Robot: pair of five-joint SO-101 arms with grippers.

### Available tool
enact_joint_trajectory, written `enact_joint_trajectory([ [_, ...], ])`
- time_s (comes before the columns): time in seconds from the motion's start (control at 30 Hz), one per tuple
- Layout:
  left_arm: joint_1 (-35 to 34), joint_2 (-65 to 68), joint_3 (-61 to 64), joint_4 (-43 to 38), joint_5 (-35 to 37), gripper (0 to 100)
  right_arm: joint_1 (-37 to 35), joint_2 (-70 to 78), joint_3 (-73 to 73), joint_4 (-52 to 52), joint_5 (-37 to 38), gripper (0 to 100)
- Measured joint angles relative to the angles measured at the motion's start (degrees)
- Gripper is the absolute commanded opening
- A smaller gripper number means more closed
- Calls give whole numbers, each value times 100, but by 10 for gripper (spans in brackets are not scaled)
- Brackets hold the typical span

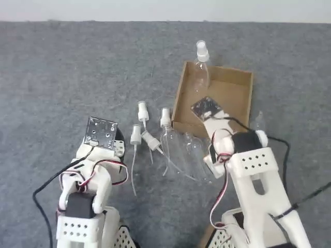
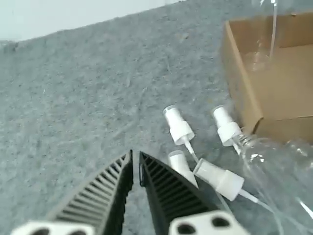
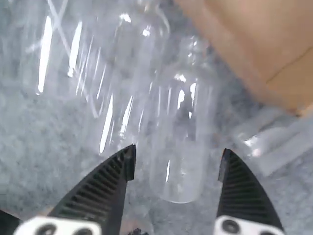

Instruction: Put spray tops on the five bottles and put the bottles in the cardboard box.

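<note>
Now | grey carpet [image 1: 62,67], pale wall [image 1: 155,10] behind | left pincer [image 2: 136,155] together | right pincer [image 3: 178,149] apart over bottle [image 3: 183,107]

In the high view the right arm [image 1: 243,155] covers part of the near wall of the cardboard box [image 1: 232,88] and part of the clear bottles [image 1: 191,147] lying beside it, so their count cannot be told. In the left wrist view the box's right part and a capped bottle [image 2: 274,156] run off the picture's edge.
</note>
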Motion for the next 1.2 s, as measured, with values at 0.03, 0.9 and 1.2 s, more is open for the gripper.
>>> enact_joint_trajectory([
  [0.03, -18, 0, 0, 0, 0, 17, 9, -9, 141, -88, 0, 225],
  [0.9, -26, 0, 105, 0, -9, 17, 1881, -88, 1758, -1556, 914, 48],
  [1.2, -26, 0, 105, 0, -9, 16, 3877, -123, 1749, -1169, 2980, 48],
])
